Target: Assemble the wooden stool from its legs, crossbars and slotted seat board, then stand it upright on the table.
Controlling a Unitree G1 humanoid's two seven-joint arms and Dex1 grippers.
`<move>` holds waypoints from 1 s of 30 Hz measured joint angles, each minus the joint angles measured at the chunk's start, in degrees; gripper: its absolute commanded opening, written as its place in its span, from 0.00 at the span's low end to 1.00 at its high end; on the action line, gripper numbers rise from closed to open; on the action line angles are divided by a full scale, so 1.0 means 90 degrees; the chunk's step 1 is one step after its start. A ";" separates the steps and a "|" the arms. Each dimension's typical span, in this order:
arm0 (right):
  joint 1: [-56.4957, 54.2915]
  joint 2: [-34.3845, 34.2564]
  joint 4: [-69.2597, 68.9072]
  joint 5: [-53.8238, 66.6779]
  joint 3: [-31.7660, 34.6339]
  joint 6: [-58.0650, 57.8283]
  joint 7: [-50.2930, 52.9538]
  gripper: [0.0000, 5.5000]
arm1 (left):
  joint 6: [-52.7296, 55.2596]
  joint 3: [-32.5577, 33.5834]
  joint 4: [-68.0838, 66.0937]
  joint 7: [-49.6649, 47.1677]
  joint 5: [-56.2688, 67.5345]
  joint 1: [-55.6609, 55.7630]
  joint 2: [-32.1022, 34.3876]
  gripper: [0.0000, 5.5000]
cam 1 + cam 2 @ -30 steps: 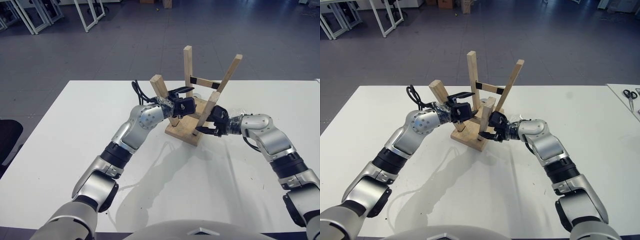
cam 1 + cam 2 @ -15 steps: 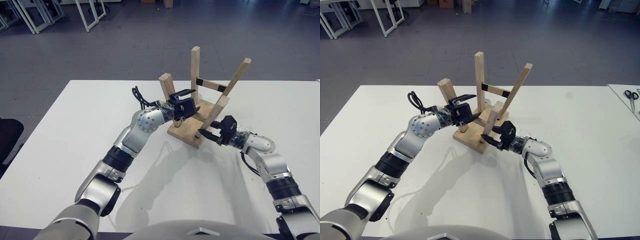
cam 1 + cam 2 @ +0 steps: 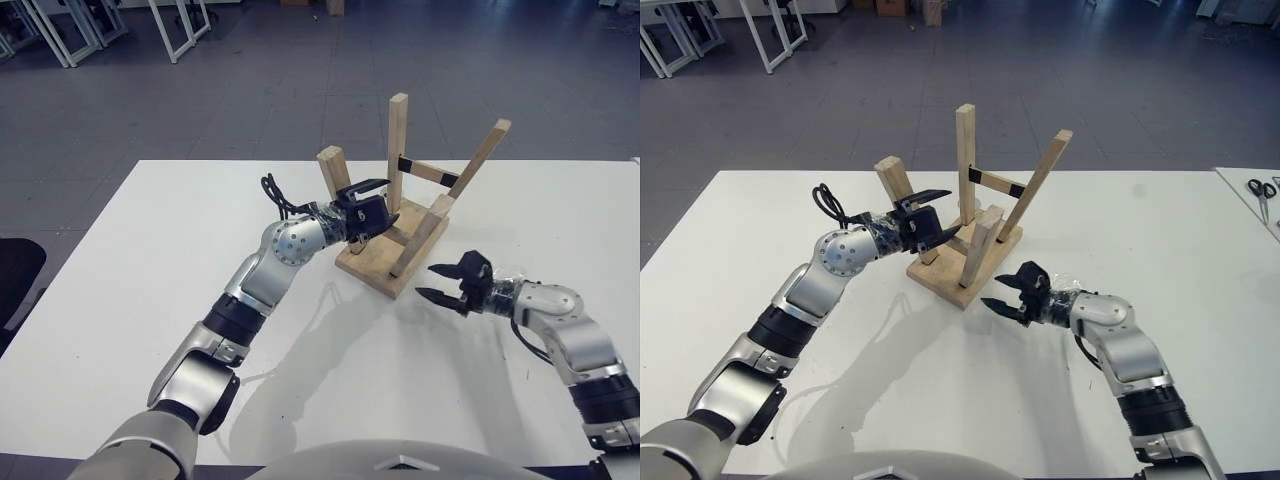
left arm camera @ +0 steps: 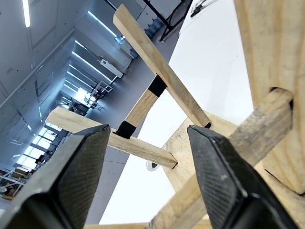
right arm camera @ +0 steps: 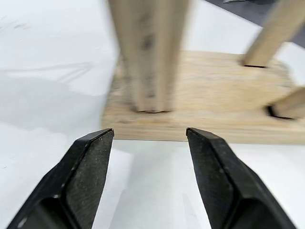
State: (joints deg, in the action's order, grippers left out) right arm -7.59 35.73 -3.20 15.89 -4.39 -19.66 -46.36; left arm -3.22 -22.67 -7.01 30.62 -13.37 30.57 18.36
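The wooden stool (image 3: 388, 264) rests upside down on the white table (image 3: 150, 300), seat board down and legs up. Two far legs (image 3: 398, 130) are joined by a crossbar with black tape (image 3: 425, 171). My left gripper (image 3: 368, 204) is open at the stool's left side, beside the short left leg (image 3: 333, 172); its fingers (image 4: 71, 181) frame the legs and crossbars without closing on them. My right gripper (image 3: 440, 283) hovers open just above the table, a short way in front of the seat board (image 5: 200, 95), touching nothing.
A pair of scissors (image 3: 1262, 188) lies on the neighbouring table at the far right. The white tabletop extends bare to the left and in front of the stool. Beyond the table's far edge is grey floor with metal frames.
My right gripper has let go of the stool's near leg, opened and drawn back toward the near right. The stool has shifted slightly right, my left gripper staying beside it.
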 measured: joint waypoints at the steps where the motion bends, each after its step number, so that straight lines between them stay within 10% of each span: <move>1: -0.0038 0.0002 -0.0060 0.0017 0.0243 -0.0126 0.0225 0.51 | -0.0016 0.0095 0.0145 -0.0022 0.0089 -0.0125 0.0004 0.55; 11: -0.2983 -0.1167 -0.2418 0.2927 0.2244 -0.1237 0.2649 0.51 | -0.0468 0.1944 0.2072 -0.1185 0.0565 -0.0004 0.0045 0.55; 16: -0.4026 -0.1187 -0.2904 0.4157 0.2012 -0.2067 0.3186 0.51 | -0.0691 0.2875 0.2021 -0.2142 0.0305 0.0182 0.0216 0.55; 22: -0.2303 -0.0258 -0.3020 0.3011 0.0001 -0.2842 0.2758 0.51 | -0.0460 0.2997 0.1662 -0.2218 0.0271 -0.0172 0.0320 0.55; 30: -0.2957 -0.1046 -0.2718 0.3991 0.0915 -0.3110 0.3264 0.51 | -0.0268 0.2846 0.1486 -0.2182 0.0388 -0.0324 0.0271 0.55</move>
State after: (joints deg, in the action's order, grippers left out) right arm -34.20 26.31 -27.66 51.81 3.84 -47.65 -16.99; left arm -5.63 2.94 6.36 10.98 -9.88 27.65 20.79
